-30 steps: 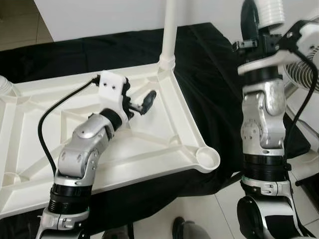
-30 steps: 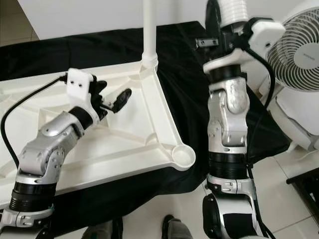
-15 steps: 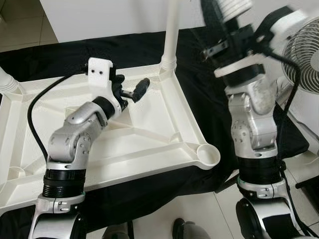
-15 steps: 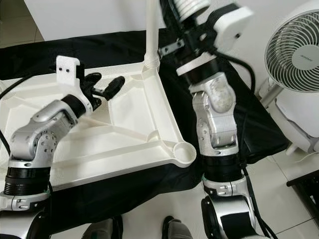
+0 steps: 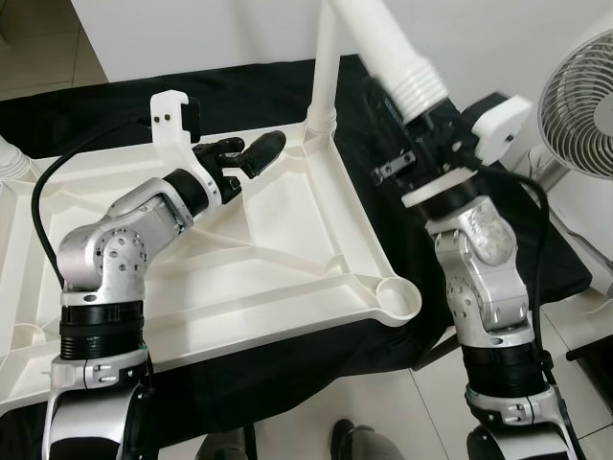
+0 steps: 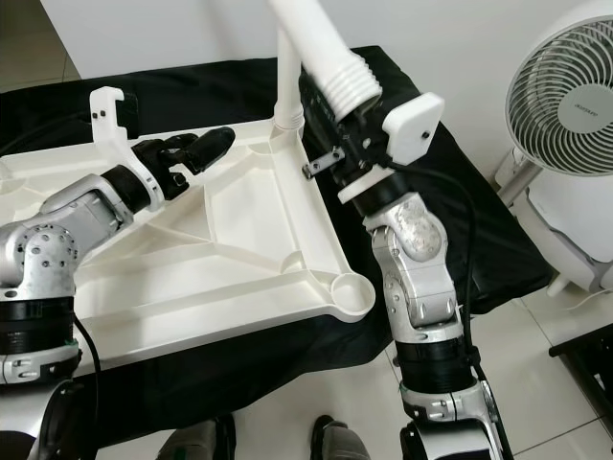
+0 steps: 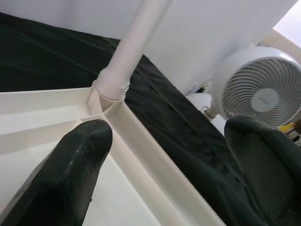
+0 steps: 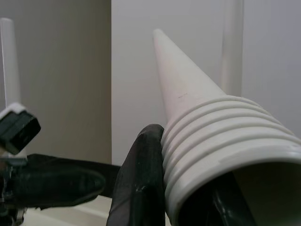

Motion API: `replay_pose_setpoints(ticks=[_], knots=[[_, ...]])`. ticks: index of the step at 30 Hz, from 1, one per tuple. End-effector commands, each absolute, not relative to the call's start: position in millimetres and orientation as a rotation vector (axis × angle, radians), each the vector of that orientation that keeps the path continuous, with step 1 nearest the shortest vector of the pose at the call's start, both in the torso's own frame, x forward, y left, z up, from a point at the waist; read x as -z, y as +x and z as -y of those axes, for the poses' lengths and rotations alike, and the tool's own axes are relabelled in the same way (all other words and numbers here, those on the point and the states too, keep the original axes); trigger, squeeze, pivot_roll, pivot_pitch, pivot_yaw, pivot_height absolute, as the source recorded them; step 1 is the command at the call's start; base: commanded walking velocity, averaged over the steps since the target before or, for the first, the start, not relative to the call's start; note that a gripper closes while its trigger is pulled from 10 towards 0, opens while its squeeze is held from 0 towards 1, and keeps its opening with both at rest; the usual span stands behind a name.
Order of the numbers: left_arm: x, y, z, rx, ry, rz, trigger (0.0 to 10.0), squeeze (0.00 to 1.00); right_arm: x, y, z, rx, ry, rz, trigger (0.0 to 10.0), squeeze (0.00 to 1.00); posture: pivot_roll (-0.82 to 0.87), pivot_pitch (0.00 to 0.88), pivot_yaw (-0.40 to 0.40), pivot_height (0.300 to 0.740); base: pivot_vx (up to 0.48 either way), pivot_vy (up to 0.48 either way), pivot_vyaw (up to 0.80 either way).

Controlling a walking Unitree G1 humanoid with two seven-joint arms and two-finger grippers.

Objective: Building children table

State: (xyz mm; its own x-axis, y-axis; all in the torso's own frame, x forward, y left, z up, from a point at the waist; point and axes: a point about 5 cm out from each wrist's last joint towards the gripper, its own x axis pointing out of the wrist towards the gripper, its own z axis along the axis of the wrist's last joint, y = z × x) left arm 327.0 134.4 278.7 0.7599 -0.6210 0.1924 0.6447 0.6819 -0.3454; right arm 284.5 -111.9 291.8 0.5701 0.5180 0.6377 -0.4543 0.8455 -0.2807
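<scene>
The white children's table top [image 5: 287, 225] lies upside down on a black cloth. One white leg [image 5: 326, 57] stands screwed into its far right corner, and another leg [image 5: 10, 158] stands at the far left. The near right corner socket [image 5: 397, 299] holds nothing. My right gripper [image 5: 421, 129] is shut on a loose white leg [image 5: 383, 43] right at its ribbed threaded end [image 8: 211, 136], holding it tilted above the table's right edge. A black finger [image 8: 141, 179] presses against it. My left gripper [image 5: 244, 151] hovers open over the far part of the top, near the mounted leg [image 7: 134, 47].
A white pedestal fan [image 5: 579, 105] stands on the tiled floor to the right, close to my right arm. The black cloth [image 5: 421, 240] spreads beyond the table's right and near edges. A white wall runs behind the table.
My right arm has lowered and swung left, tipping the held leg over the table's right edge. My left gripper has reached farther toward the far right corner. The view has shifted slightly.
</scene>
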Motion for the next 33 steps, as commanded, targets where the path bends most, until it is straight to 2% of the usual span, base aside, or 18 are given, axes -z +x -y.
replay_pose_setpoints(ticks=[1,2,3,10,17,22,33], knots=[[-290.3,315.9,-125.8,0.975,-0.441,0.099,10.0,1.00,-288.8,278.7,109.2,-0.592,-0.099,0.778,10.0,0.00,0.09,0.162,0.024,0.740,0.000,0.000,0.00],[-290.3,315.9,-125.8,0.975,-0.441,0.099,10.0,1.00,-288.8,278.7,109.2,-0.592,-0.099,0.778,10.0,0.00,0.09,0.162,0.024,0.740,0.000,0.000,0.00],[-294.7,314.2,-123.9,1.013,-0.483,0.101,10.0,0.00,-281.4,278.4,108.8,-0.591,-0.098,0.750,10.0,0.00,0.09,0.165,0.015,0.740,0.000,0.000,0.00],[-307.7,311.2,-115.3,1.109,-0.647,0.104,10.0,0.00,-258.0,277.1,103.5,-0.604,-0.096,0.662,10.0,0.00,0.08,0.169,0.009,0.740,0.000,0.000,0.00],[-307.0,312.2,-105.3,1.130,-0.676,0.087,10.0,0.00,-250.2,276.6,94.6,-0.643,-0.103,0.632,10.0,0.00,0.08,0.171,0.009,0.740,0.000,0.000,0.00],[-299.1,312.3,-88.9,1.145,-0.651,0.038,10.0,0.00,-250.0,275.2,86.2,-0.673,-0.118,0.637,10.0,0.00,0.07,0.175,0.008,0.740,0.000,0.000,0.00],[-305.4,329.9,-89.8,1.061,-0.684,0.029,10.0,0.00,-240.5,264.9,79.7,-0.707,-0.103,0.601,10.0,0.00,0.07,0.186,0.006,0.740,0.000,0.000,0.00]])
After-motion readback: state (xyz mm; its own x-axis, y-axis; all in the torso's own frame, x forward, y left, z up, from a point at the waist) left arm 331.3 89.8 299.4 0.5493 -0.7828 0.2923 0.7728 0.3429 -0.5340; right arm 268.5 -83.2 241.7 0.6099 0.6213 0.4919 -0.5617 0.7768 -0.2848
